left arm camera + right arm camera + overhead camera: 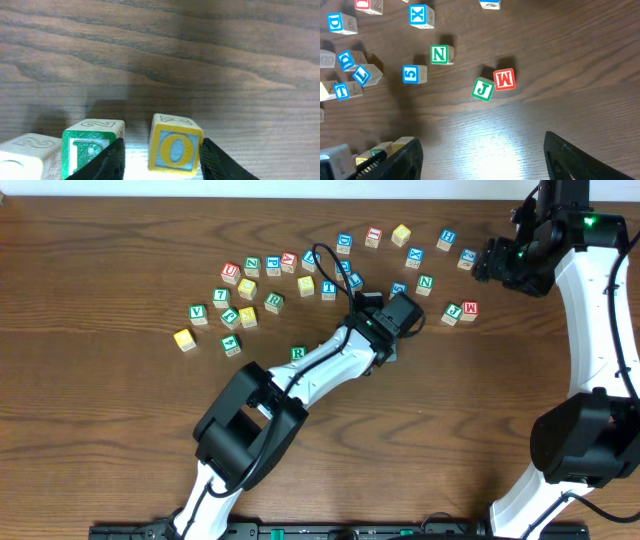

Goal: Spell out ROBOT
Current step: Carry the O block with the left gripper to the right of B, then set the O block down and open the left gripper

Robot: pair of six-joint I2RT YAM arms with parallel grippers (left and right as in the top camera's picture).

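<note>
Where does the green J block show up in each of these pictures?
Overhead: green J block right of centre, beside the red M block.
Left wrist: not in it.
Right wrist: near the centre, just lower left of the red M block.
Shared landmark: the red M block.

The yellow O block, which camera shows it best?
The left wrist view: the O block fills the foreground, its letter facing the camera, between the fingers of the left gripper. Overhead, that gripper covers it. The right wrist view shows no readable O.
</note>
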